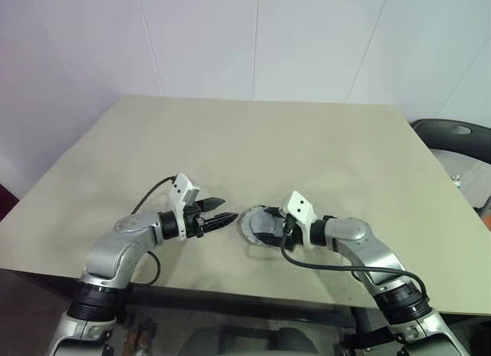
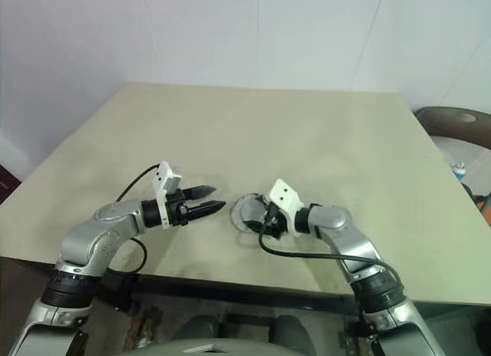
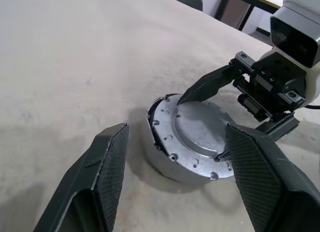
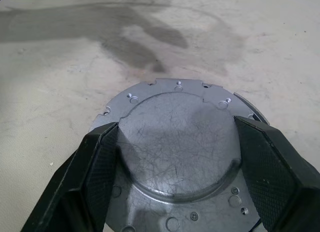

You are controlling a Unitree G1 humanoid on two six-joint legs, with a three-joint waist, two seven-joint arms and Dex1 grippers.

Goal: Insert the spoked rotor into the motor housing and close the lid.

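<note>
Lid (image 4: 177, 142), a flat round silver-grey metal cover with a raised scratched centre, sits on the shallow round metal motor housing (image 3: 170, 167) near the front edge of the beige table (image 1: 307, 141). It looks rigid, fairly heavy and slick, so the rim edges seem the best hold. The right gripper (image 4: 175, 157) straddles its raised centre, fingers spread, probably touching. The left gripper (image 1: 218, 210) hangs released just beside it. No writing is legible.

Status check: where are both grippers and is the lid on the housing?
Left gripper open, hovering beside the assembly. Right gripper straddling the lid, fingers at its raised centre. Lid sits on motor housing. Nothing in the way.
</note>
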